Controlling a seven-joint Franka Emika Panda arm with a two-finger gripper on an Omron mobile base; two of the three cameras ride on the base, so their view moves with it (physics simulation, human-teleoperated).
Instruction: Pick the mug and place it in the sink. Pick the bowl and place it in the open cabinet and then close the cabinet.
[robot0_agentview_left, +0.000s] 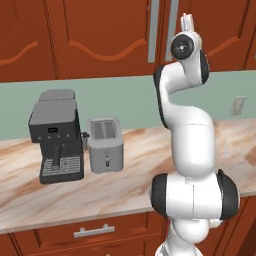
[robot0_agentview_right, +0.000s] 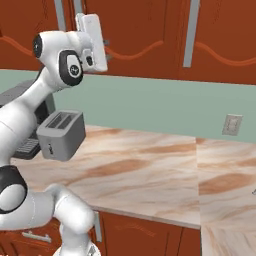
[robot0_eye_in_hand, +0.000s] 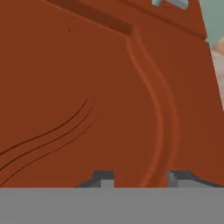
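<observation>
Reddish-brown cabinet (robot0_agentview_left: 100, 30) doors with arched panels run along the wall above the counter, and they look shut. Long silver bar handles (robot0_agentview_left: 154, 30) hang on them. The arm is raised high, and my gripper (robot0_agentview_right: 106, 50) points at a cabinet (robot0_agentview_right: 145, 30) door. In the hand view the door panel (robot0_eye_in_hand: 87, 87) is very close in front of my gripper (robot0_eye_in_hand: 139, 179). Its two tips stand apart with nothing between them, so it is open. One end of a handle (robot0_eye_in_hand: 170, 3) shows at the top edge. The mug, the bowl and the sink are out of view.
On the marble counter (robot0_agentview_left: 135, 165) stand a dark coffee machine (robot0_agentview_left: 56, 135) and a grey toaster (robot0_agentview_left: 105, 145). A wall outlet (robot0_agentview_right: 232, 125) sits on the green backsplash. Below the counter are drawers with short handles (robot0_agentview_left: 94, 231).
</observation>
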